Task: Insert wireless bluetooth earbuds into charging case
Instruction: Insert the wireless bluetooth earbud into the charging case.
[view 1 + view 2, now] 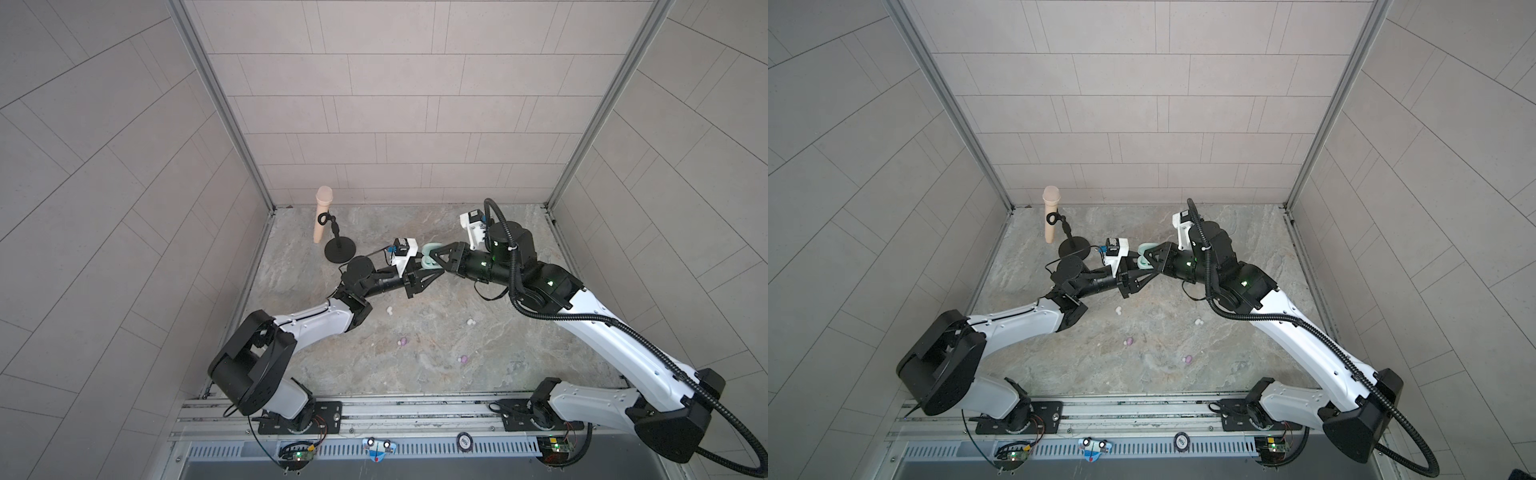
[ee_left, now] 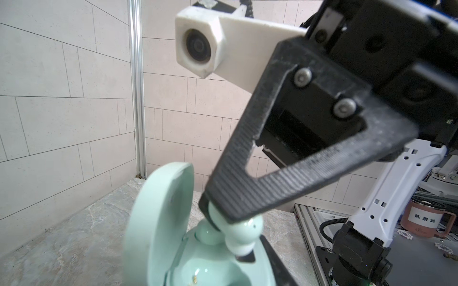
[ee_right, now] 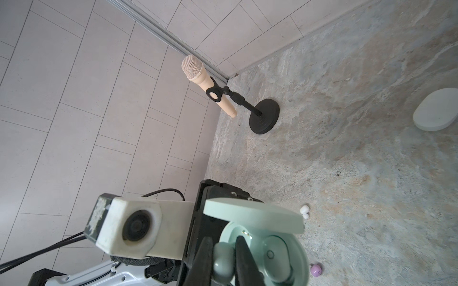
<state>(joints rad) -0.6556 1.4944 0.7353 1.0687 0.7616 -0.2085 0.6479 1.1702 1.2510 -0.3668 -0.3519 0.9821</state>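
Closest to the right wrist lens, the right gripper (image 3: 223, 241) pinches a mint bud (image 3: 224, 262) between its two black fingers (image 3: 205, 257), right over the open mint case (image 3: 304, 260). The lid (image 3: 252, 215) stands up. A second mint bud (image 3: 273, 255) already sits in one well, and the well beside it shows its gold contacts. The left gripper (image 1: 430, 269) is clamped on the case's base, just above centre in both top views, where the two arms meet tip to tip. Below them, mid-frame, two white buds (image 1: 390, 309) lie well apart on the stone table (image 1: 415, 374). Lower still lie two lilac buds (image 1: 402, 342), also apart. A white case (image 3: 437, 110) lies shut on the table, seen only from the right wrist. At the table's upper left a mic (image 1: 323, 214) hangs clipped to a black stand (image 1: 340, 250).
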